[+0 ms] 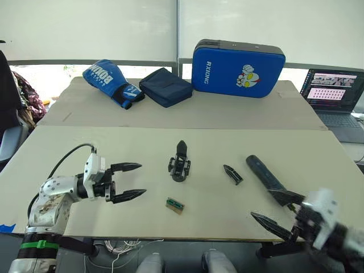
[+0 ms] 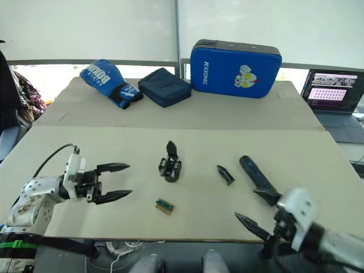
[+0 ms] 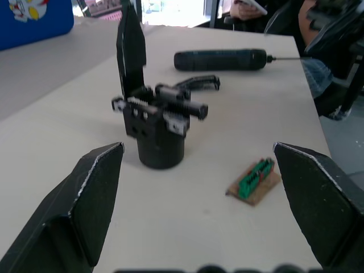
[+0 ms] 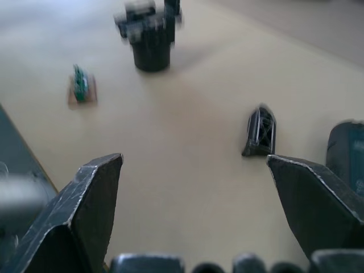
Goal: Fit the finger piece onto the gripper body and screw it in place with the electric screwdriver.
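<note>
The gripper body (image 1: pixel 180 166) stands upright at mid-table, a black block with one pointed blade rising from its top. The loose finger piece (image 1: pixel 232 174) lies flat to its right. Further right, the electric screwdriver (image 1: pixel 266 176) lies on the table as a thick black cylinder. My left gripper (image 1: pixel 134 181) is open, hovering left of the gripper body and pointing at it (image 3: pixel 153 122). My right gripper (image 4: pixel 194 159) is open at the table's near right edge, with nothing between its fingers. The finger piece (image 4: pixel 260 132) lies just ahead of it, and the screwdriver (image 4: pixel 348 152) sits beside one finger.
A small green-topped brown block (image 1: pixel 174 205) lies near the front edge below the gripper body. At the back are a blue boxing glove (image 1: pixel 111 81), a dark pouch (image 1: pixel 165 86) and a blue pad (image 1: pixel 238 67). A laptop (image 1: pixel 335 99) stands far right.
</note>
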`<state>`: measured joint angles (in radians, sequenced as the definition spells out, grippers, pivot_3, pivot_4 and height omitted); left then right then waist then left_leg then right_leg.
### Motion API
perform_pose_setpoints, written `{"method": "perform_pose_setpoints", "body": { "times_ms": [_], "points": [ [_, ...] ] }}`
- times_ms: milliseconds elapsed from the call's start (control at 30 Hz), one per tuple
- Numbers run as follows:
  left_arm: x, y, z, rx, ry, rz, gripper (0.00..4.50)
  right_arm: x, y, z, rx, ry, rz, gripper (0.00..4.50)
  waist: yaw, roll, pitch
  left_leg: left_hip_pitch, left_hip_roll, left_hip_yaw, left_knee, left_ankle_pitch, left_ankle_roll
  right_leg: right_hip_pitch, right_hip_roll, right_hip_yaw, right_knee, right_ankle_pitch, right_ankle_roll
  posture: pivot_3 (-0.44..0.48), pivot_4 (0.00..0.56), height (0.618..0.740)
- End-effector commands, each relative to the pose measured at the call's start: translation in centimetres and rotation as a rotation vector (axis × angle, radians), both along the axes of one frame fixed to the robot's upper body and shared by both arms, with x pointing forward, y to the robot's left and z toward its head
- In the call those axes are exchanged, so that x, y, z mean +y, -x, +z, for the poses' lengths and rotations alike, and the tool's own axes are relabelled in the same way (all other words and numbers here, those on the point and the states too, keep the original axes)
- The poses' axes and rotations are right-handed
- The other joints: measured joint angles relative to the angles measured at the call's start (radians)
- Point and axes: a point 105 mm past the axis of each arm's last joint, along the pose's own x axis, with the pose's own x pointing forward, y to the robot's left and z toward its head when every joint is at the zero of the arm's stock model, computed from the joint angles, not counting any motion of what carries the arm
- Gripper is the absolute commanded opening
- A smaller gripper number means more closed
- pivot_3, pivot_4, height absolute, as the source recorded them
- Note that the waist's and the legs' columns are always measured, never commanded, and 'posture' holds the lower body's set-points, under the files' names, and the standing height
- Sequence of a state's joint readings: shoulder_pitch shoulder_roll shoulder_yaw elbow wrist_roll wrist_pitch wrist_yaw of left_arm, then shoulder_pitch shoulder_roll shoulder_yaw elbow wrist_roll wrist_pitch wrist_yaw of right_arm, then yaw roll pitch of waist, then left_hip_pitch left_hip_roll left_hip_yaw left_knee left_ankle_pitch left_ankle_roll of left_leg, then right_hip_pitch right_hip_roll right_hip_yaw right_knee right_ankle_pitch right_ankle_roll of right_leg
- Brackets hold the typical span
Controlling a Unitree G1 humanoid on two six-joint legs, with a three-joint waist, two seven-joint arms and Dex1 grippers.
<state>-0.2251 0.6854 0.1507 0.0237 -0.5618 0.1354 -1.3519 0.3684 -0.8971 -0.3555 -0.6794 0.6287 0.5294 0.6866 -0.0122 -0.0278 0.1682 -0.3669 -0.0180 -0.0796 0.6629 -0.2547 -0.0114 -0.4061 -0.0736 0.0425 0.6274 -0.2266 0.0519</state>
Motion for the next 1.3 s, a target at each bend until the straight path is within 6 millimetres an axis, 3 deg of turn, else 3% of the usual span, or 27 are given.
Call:
{"method": "perform_pose_setpoints", "body": {
  "times_ms": [33, 100, 200, 400, 700, 733, 1033, 1100, 1300],
  "points": [
    [-1.1, 0.2, 2.1, -0.054, 0.021, -0.039, 4.45, 1.3, -1.9, 1.6, 0.068, -0.057, 0.012, 4.50, -0.002, 0.002, 0.001, -0.001, 0.000, 0.000, 0.000, 0.000, 0.000, -0.001, 0.000, 0.000, 0.000, 0.001, -0.002, 0.000, 0.150, 0.740],
    [-1.9, 0.5, 3.0, -0.057, 0.027, -0.073, 4.45, 0.4, -3.9, 1.0, 0.168, 0.043, -0.070, 4.50, -0.002, 0.002, 0.001, -0.001, -0.001, 0.000, 0.000, 0.000, 0.000, -0.001, 0.000, 0.000, 0.000, 0.004, -0.006, 0.000, 0.150, 0.740],
    [-2.8, 1.2, 3.5, -0.037, 0.039, -0.112, 4.45, 0.7, -6.0, 0.9, 0.272, 0.085, -0.102, 4.50, -0.003, 0.001, 0.002, -0.002, -0.002, 0.000, 0.000, 0.000, 0.000, -0.001, -0.001, 0.000, -0.001, 0.004, -0.006, 0.000, 0.150, 0.740],
    [-3.4, 2.0, 2.6, -0.003, 0.040, -0.118, 4.45, 1.9, -9.3, 0.3, 0.370, 0.172, -0.127, 4.50, -0.004, 0.001, 0.002, -0.004, -0.002, 0.000, 0.000, 0.000, 0.001, -0.006, -0.001, 0.001, 0.000, 0.004, -0.007, 0.000, 0.150, 0.740],
    [-3.6, 2.4, 1.8, -0.031, 0.023, -0.097, 4.45, 1.9, -10.3, -2.7, 0.482, 0.325, -0.156, 4.50, -0.002, 0.001, 0.002, -0.014, -0.002, 0.001, 0.001, 0.000, 0.001, -0.017, -0.002, 0.001, 0.002, 0.006, -0.008, 0.000, 0.150, 0.740],
    [-3.6, 2.4, 1.8, -0.030, 0.030, -0.091, 4.50, 1.9, -10.2, -2.9, 0.492, 0.333, -0.154, 3.98, -0.003, 0.001, 0.002, -0.014, -0.002, 0.001, 0.001, 0.000, 0.001, -0.017, -0.002, 0.000, 0.002, 0.006, -0.008, 0.000, 0.150, 0.740],
    [-3.3, 2.5, 1.9, -0.021, 0.044, -0.083, 4.50, 2.1, -9.3, -3.6, 0.524, 0.347, -0.130, 1.09, -0.002, 0.001, 0.002, -0.013, -0.002, 0.000, 0.001, 0.000, 0.001, -0.016, -0.002, 0.000, 0.002, 0.006, -0.008, 0.000, 0.150, 0.740],
    [-3.3, 2.5, 2.0, -0.026, 0.041, -0.092, 4.50, 2.1, -9.4, -3.3, 0.496, 0.345, -0.120, 1.10, -0.002, 0.001, 0.002, -0.013, -0.002, 0.000, 0.001, 0.000, 0.001, -0.016, -0.001, 0.000, 0.002, 0.006, -0.008, 0.000, 0.150, 0.740],
    [-5.4, 0.5, 6.8, -0.084, 0.216, -0.056, 4.50, 2.8, -10.3, 2.6, 0.118, 0.189, -0.091, 1.10, 0.006, 0.001, 0.002, -0.017, -0.003, 0.000, 0.005, 0.000, 0.001, -0.017, -0.002, -0.001, 0.002, 0.007, -0.006, 0.000, 0.150, 0.740]
  ]
}}
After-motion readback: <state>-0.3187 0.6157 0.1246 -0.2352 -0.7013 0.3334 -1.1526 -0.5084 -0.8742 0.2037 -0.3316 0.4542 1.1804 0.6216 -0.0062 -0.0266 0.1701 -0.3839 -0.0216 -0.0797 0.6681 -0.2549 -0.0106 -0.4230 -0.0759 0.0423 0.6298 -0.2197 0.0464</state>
